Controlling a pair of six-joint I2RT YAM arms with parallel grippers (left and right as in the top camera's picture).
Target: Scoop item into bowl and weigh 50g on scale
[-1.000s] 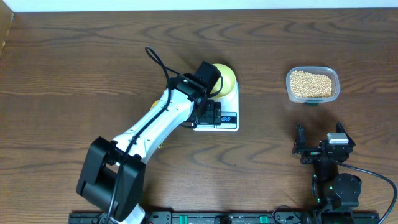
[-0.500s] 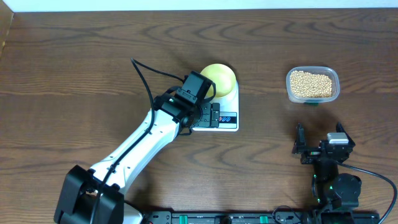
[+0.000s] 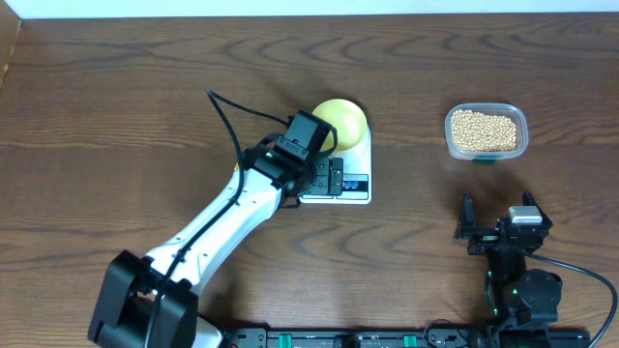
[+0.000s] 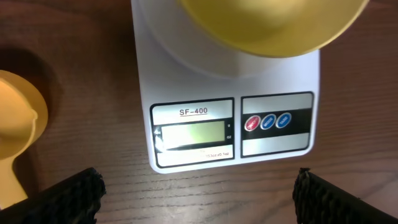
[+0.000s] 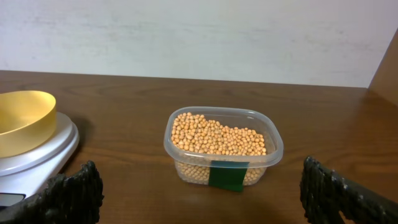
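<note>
The bowl [image 4: 267, 25] sat on the scale [image 4: 146, 93], and from overhead I saw no beans in it. The beans [image 5: 217, 135] all lay in the clear tub [image 5: 222, 146], well apart to the right on the tabletop [image 3: 116, 116]. I judged the step in hand to be readying the scale. It would go best with the bowl left square on the platform and the scale zeroed by one light press on the buttons [image 4: 268, 122]. I could read no figures on the display [image 4: 189, 132]. After that would come the yellow scoop [image 4: 18, 124] just beside the scale.

My left claw [image 4: 202, 198] hung over the scale's front edge, spread wide, holding and touching nothing. My right claw [image 5: 205, 199] rested facing the tub, equally wide and empty.
</note>
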